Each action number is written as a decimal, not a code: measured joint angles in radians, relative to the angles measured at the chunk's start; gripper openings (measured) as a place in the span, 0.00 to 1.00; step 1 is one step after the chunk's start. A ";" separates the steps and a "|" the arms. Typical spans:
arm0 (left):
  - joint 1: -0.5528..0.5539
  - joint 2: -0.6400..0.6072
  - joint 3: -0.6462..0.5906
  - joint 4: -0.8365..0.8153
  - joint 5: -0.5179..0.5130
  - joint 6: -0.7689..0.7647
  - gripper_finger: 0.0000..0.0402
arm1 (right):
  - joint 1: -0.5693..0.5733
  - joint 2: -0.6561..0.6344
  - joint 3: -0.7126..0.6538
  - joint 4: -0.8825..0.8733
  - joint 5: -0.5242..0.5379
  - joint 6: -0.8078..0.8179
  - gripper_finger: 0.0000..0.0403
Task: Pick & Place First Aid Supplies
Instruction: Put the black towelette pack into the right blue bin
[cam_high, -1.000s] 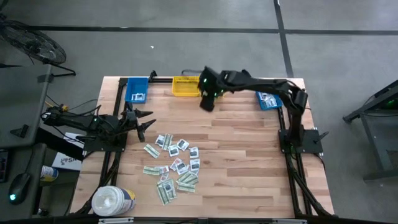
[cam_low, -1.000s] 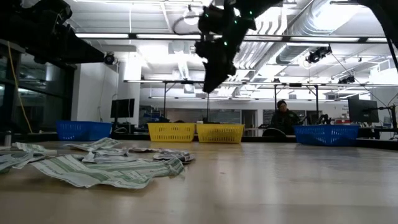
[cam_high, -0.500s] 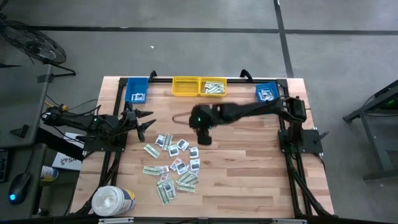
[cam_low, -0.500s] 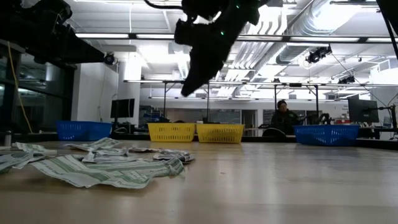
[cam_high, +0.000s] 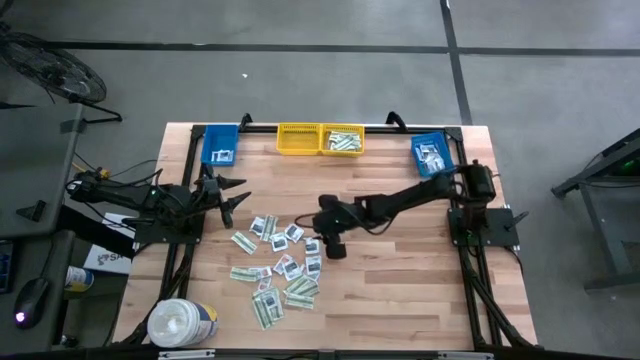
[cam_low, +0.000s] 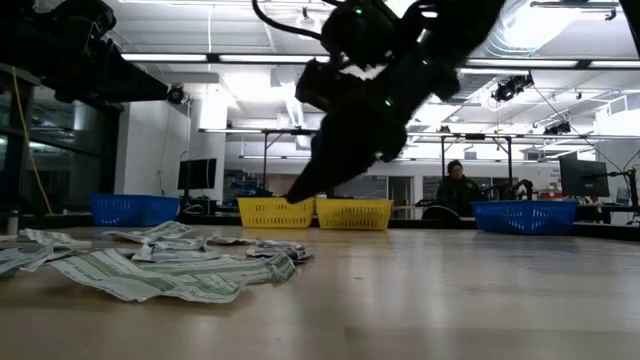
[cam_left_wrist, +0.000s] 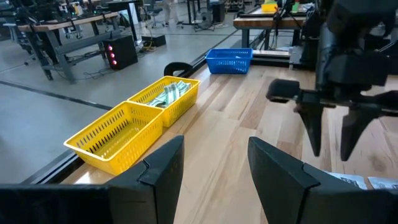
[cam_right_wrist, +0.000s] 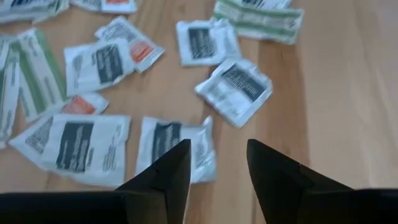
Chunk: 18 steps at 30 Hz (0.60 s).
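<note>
The first aid packets (cam_high: 280, 262) lie loose on the table's near-left part: long green-white strips and squarish white ones with dark or red marks. They show as a low heap (cam_low: 170, 265) in the low view. My right gripper (cam_high: 332, 245) hangs open, pointing down, over the heap's right edge. In its wrist view (cam_right_wrist: 217, 168) the fingers stand above a white packet with a dark mark (cam_right_wrist: 174, 146), short of touching it. My left gripper (cam_high: 238, 195) waits open at the table's left, above the wood (cam_left_wrist: 214, 165).
Two yellow bins (cam_high: 320, 140) stand side by side at the far edge, the right one holding green strips. A blue bin (cam_high: 220, 145) is at far left and another (cam_high: 430, 155) at far right. A white round tub (cam_high: 180, 322) sits at the near left corner. Bare wood lies to the right.
My right gripper has swung from the yellow bins at the far edge toward the near left and down, ending low over the packet heap's right edge. Its fingers have stayed open. The packets have not moved.
</note>
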 joint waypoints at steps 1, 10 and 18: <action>0.000 0.000 0.000 0.000 0.000 0.000 0.44 | 0.007 0.000 -0.012 0.013 0.003 0.000 0.37; 0.000 0.000 0.000 0.000 -0.001 -0.003 0.44 | 0.030 0.003 -0.094 0.147 0.096 0.007 0.36; 0.000 0.000 0.000 0.006 -0.002 -0.003 0.44 | 0.046 0.014 -0.112 0.238 0.097 -0.007 0.36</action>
